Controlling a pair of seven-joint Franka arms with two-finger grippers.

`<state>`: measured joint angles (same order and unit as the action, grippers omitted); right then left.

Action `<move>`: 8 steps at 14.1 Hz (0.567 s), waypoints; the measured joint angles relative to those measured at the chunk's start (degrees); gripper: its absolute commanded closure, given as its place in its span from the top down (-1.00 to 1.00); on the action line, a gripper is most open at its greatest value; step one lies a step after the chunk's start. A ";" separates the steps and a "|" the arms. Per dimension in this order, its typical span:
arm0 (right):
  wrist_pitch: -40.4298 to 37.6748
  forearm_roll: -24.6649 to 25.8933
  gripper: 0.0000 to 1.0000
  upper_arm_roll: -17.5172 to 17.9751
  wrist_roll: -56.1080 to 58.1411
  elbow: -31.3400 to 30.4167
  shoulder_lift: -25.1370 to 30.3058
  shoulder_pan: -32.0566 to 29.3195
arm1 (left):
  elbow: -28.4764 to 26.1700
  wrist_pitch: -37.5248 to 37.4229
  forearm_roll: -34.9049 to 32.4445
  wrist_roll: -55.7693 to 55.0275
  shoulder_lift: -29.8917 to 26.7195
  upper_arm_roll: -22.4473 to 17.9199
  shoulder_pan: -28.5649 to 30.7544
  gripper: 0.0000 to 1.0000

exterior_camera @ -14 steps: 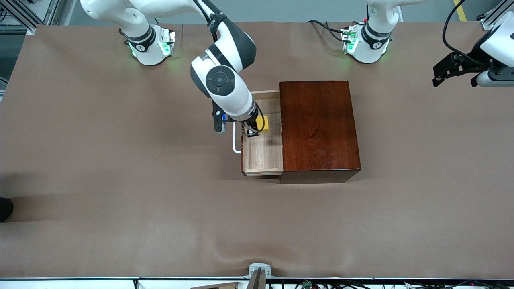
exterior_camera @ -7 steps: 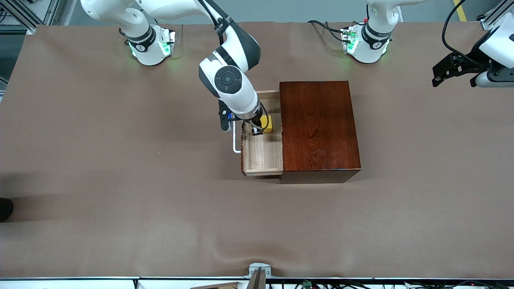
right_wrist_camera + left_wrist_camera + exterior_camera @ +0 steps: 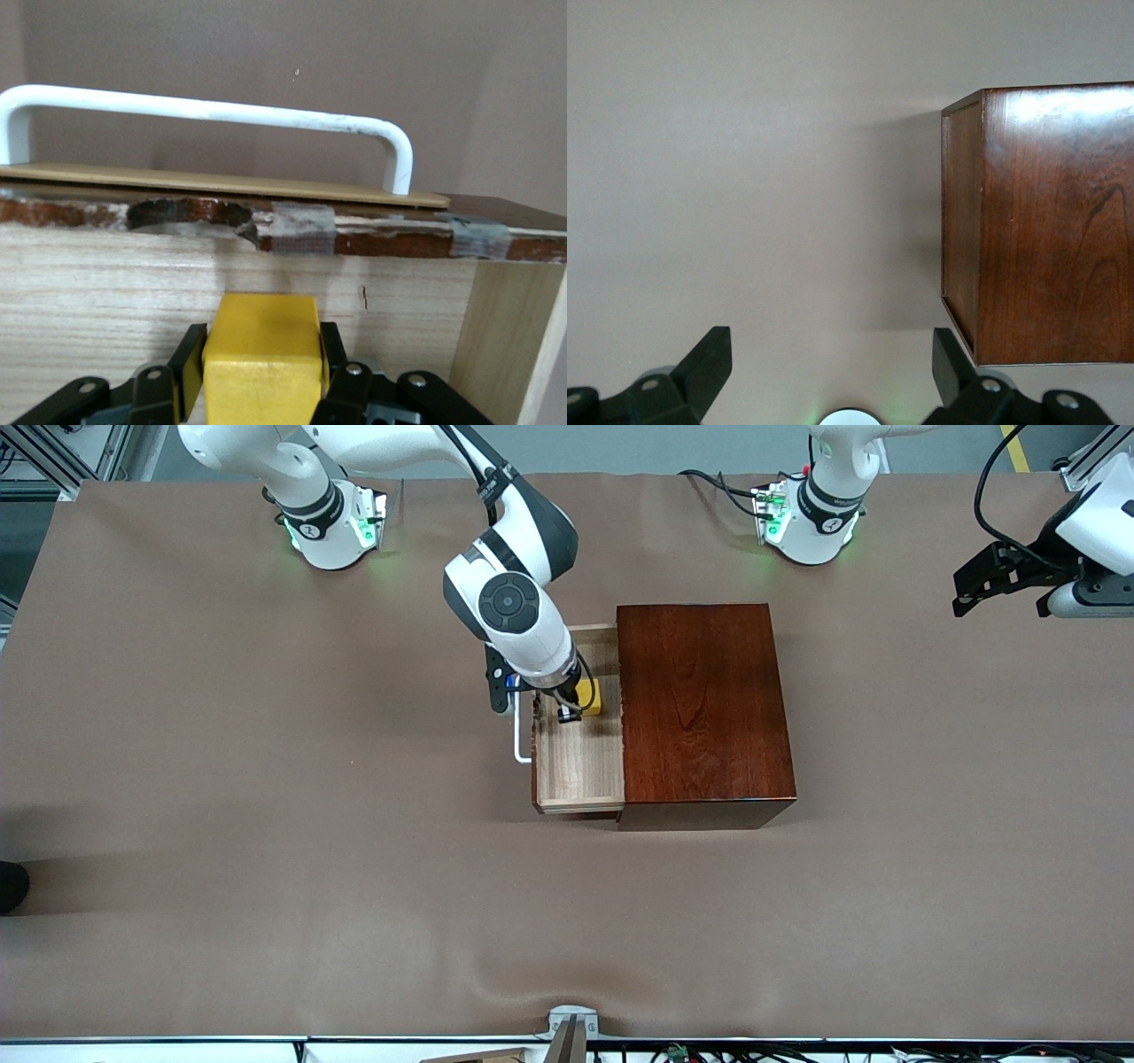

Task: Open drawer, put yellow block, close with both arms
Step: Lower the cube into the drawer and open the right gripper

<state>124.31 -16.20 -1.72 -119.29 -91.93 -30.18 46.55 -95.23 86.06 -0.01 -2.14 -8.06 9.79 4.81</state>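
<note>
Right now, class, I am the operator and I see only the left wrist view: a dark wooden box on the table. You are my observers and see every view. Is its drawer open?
Observer: Yes. The drawer is pulled out of the box toward the right arm's end of the table.
Operator: Where is the yellow block?
Observer: The right hand is shut on the yellow block, low inside the drawer. I cannot tell whether it touches the floor.
Operator: And where is my own arm?
Observer: The left hand waits open over the left arm's end of the table, clear of the box.
</note>
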 measured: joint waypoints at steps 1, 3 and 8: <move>0.00 0.00 1.00 -0.20 -0.03 0.00 -0.10 -0.01 | 0.00 0.00 0.00 0.00 0.00 0.07 0.00 1.00; -0.59 0.00 1.00 -0.69 -0.07 0.13 -0.13 -0.15 | 0.01 0.00 0.00 0.00 0.00 0.17 -0.01 1.00; -10.44 0.00 1.00 -1.50 -0.07 5.85 -0.02 -2.77 | 0.64 0.02 0.00 -0.04 0.10 0.49 -0.20 1.00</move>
<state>113.87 -16.20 -3.22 -119.36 -86.08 -30.20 43.79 -94.59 86.08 -0.01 -2.18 -7.97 10.28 4.61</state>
